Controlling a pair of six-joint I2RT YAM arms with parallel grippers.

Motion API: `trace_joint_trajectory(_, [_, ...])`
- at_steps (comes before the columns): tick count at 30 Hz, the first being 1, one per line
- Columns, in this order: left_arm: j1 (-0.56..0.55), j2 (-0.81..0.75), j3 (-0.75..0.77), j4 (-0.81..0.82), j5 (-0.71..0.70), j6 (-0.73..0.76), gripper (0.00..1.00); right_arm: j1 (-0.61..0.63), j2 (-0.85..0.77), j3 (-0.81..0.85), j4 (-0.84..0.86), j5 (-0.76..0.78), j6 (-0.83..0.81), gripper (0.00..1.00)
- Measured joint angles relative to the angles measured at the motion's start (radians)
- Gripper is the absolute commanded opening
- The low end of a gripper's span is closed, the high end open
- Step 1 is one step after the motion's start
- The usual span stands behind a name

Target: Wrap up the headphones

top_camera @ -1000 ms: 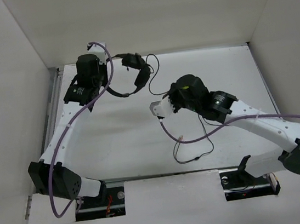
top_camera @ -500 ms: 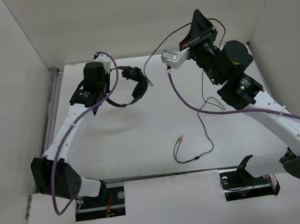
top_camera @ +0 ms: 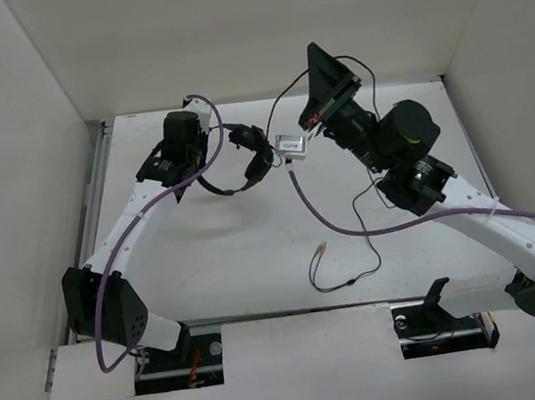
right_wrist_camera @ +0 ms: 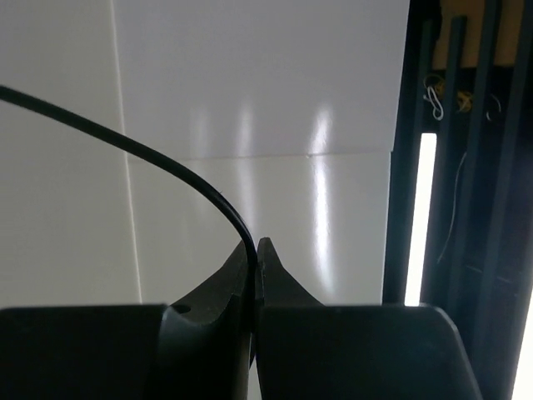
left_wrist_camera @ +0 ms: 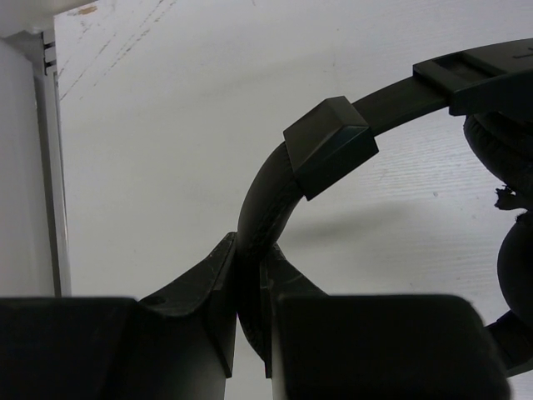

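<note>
The winding step is in hand: one claw anchors the set while the other carries the lead. The left claw (left_wrist_camera: pixel 250 254) is shut tight on the headband (left_wrist_camera: pixel 333 137), holding the headphones (top_camera: pixel 247 155) off the bench (top_camera: pixel 206 257) at about 11 o'clock from its middle, with an ear cup (left_wrist_camera: pixel 504 158) hanging at 3 o'clock of that grip. The right claw (right_wrist_camera: pixel 255 250) is pinched fully onto the thin cable (right_wrist_camera: pixel 158 150) and is raised high at about 1 o'clock, close beside the set. From the pinch the cable arcs across toward the ear cups. The rest trails down to the bench in a loose loop, and the plugs (top_camera: pixel 323 247) lie at about 6 o'clock, well apart from the headphones.

Most of the lead looks unwound, so I judge the job early. The next move calls for the right claw to bring its held stretch around the headband or cups while the left holds steady. The cable needs to be taut enough to lie snug, yet not so tight that it slips from the pinch.
</note>
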Motion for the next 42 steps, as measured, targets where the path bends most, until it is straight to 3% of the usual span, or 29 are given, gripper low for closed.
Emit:
trace_joint_trajectory(9, [-0.072, 0.055, 0.079, -0.007, 0.006, 0.015, 0.00, 0.092, 0.056, -0.018, 0.005, -0.047, 0.002, 0.00])
trace_joint_trajectory(15, [-0.160, 0.017, 0.095, -0.016, 0.038, 0.028, 0.00, -0.017, 0.117, 0.021, 0.014, -0.082, 0.064, 0.00])
trace_joint_trajectory(22, [-0.245, -0.126, 0.095, -0.026, 0.138, 0.062, 0.00, -0.199, 0.174, 0.074, 0.008, -0.092, 0.273, 0.00])
trace_joint_trajectory(34, [-0.287, -0.196, 0.201, -0.078, 0.319, 0.082, 0.00, -0.249, 0.263, 0.189, -0.150, -0.144, 0.634, 0.00])
trace_joint_trajectory(42, [-0.258, -0.222, 0.289, -0.103, 0.387, 0.082, 0.00, -0.365, 0.285, 0.210, -0.300, -0.203, 1.010, 0.00])
